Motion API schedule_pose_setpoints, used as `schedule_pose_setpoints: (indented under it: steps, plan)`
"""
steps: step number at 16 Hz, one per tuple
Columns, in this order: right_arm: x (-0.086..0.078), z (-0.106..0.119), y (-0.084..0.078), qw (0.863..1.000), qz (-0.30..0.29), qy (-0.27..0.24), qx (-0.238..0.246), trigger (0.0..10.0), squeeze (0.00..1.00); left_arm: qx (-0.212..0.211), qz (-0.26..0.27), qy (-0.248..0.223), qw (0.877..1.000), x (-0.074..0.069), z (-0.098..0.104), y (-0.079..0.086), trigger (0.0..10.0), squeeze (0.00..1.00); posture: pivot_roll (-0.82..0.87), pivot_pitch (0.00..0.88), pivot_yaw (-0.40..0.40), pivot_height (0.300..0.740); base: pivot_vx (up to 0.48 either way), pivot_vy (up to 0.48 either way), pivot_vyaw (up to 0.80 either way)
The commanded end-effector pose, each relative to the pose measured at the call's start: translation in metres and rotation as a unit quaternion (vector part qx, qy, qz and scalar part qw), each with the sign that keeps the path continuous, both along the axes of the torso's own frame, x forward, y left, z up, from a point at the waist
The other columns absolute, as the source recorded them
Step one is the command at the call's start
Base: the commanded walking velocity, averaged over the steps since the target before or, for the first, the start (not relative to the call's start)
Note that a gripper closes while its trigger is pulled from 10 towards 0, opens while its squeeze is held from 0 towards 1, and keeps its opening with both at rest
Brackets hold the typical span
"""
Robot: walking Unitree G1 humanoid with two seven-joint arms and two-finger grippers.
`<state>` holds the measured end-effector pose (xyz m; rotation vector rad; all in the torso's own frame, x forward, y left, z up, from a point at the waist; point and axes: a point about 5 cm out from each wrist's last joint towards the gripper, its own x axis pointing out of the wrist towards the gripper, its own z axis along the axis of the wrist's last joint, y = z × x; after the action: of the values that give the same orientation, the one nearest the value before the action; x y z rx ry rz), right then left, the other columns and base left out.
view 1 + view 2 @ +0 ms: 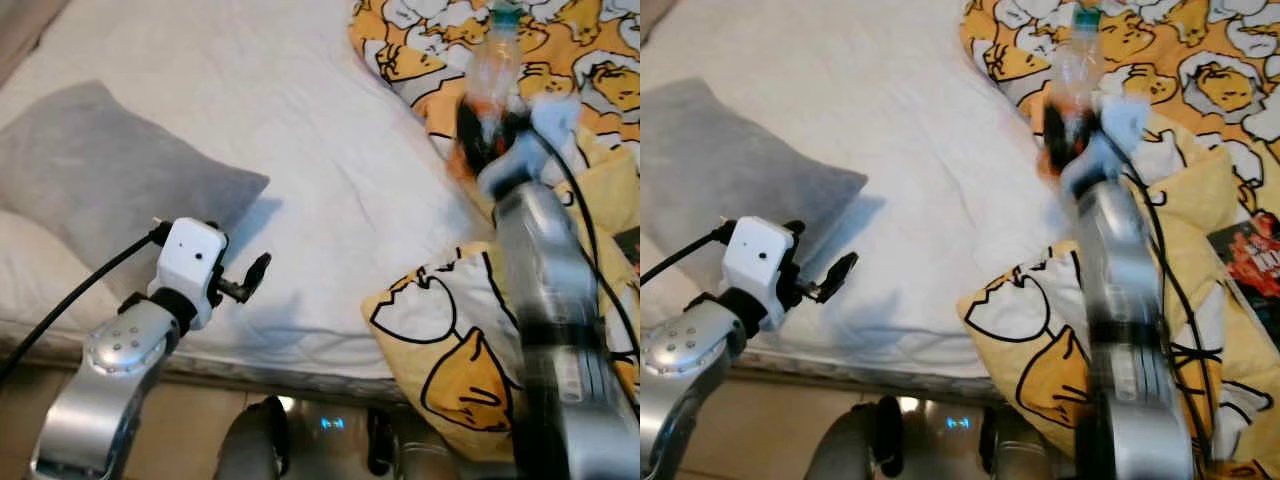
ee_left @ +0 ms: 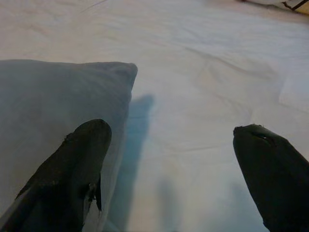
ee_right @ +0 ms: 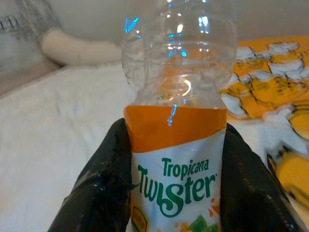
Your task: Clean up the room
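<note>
An empty clear plastic bottle [image 3: 176, 121] with an orange and white Tropicana Twister label and a green cap [image 1: 504, 15] is held upright above the bed. My right gripper [image 3: 176, 193] is shut on its labelled middle, one black finger [image 3: 101, 183] on each side. In the eye views the right arm [image 1: 540, 260] is blurred, raised over the yellow cartoon blanket [image 1: 440, 340]. My left gripper [image 2: 176, 169] is open and empty, low over the white sheet beside the grey pillow [image 1: 100, 180].
The white bed sheet [image 1: 300, 130] spans the middle. The yellow blanket [image 1: 1200, 60] covers the right side and hangs over the bed's near edge. A dark red packet [image 1: 1255, 255] lies on the blanket at far right. Only the white sheet [image 1: 25, 270] lies under the grey pillow.
</note>
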<state>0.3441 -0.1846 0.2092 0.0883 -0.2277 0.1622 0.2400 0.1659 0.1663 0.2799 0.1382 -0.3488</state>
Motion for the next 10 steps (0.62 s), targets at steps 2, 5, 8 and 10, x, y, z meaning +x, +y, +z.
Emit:
schedule_pose_setpoints:
  steps: [2,5,8,10]
  plan:
    - [-0.041,0.008,0.006,1.0,0.012,0.003,0.009,10.0,0.0,-0.017,0.036,-0.006,0.999,-0.009,0.002,0.0,10.0,0.0,-0.05,0.151,0.082,0.74,0.0,0.0,0.0]
    - [-0.096,-0.013,0.0,0.997,-0.025,0.069,-0.01,10.0,0.0,-0.029,0.071,0.013,0.997,-0.034,-0.005,0.0,10.0,0.0,-0.09,0.111,0.089,0.74,0.0,0.0,0.0]
    - [-0.128,-0.035,0.005,0.99,-0.006,0.134,-0.041,10.0,0.0,-0.027,0.093,0.018,0.995,-0.045,-0.009,0.001,10.0,0.0,-0.09,0.086,0.075,0.74,0.0,0.0,0.23]
    - [-0.145,-0.049,0.012,0.981,0.014,0.19,-0.036,10.0,0.0,-0.036,0.109,0.024,0.993,-0.049,-0.011,0.003,10.0,0.0,-0.08,0.07,0.064,0.74,0.0,0.0,0.8]
